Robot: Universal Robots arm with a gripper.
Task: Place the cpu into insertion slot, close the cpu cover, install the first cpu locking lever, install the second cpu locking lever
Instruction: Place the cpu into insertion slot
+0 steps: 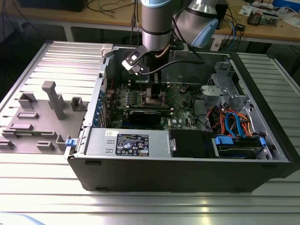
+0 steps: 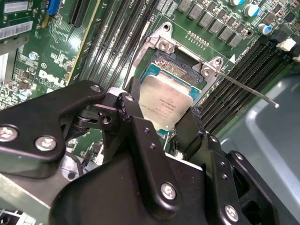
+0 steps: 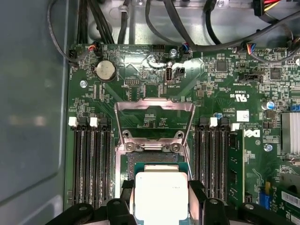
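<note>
My gripper (image 3: 161, 199) is shut on the cpu (image 3: 161, 190), a pale silvery square chip held by two opposite edges between black fingers (image 3: 196, 192). In the second wrist view the cpu (image 2: 165, 101) hangs tilted, close over the insertion slot (image 2: 180, 65), a dark socket with a silver rim. I cannot tell whether chip and slot touch. The cpu cover (image 3: 154, 117), a silver frame, stands swung open beyond the slot (image 3: 154, 157). A thin locking lever (image 2: 248, 89) sticks out from the socket's corner. In the exterior view the arm (image 1: 154, 28) reaches down into the open computer case (image 1: 187, 173).
Rows of memory slots (image 3: 91, 164) flank the socket on both sides. A long black card (image 1: 149, 114) crosses the green motherboard (image 3: 225, 89). The power supply (image 1: 126, 143) and a drive bay with blue and orange cables (image 1: 236, 136) lie along the case's near wall. A grey fixture (image 1: 51, 101) stands outside the case.
</note>
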